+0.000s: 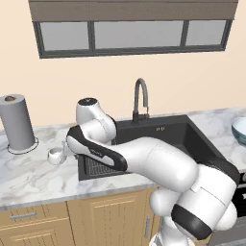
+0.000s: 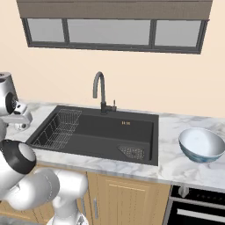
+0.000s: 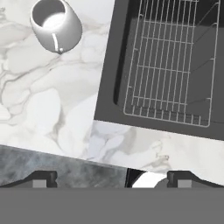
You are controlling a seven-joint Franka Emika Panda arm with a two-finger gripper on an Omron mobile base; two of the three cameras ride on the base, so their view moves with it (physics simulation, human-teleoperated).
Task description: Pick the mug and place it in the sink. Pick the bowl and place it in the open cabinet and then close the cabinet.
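Hand view: one mug on the counter beside one sink, end effector spread, empty.

One mug, one bowl, one sink holding one wire rack, one faucet, and one paper-towel roll on the counter.

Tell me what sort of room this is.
A kitchen, rendered rather than real: a black sink with a curved faucet set in a marble counter, wooden cabinets below, and an oven beside them.
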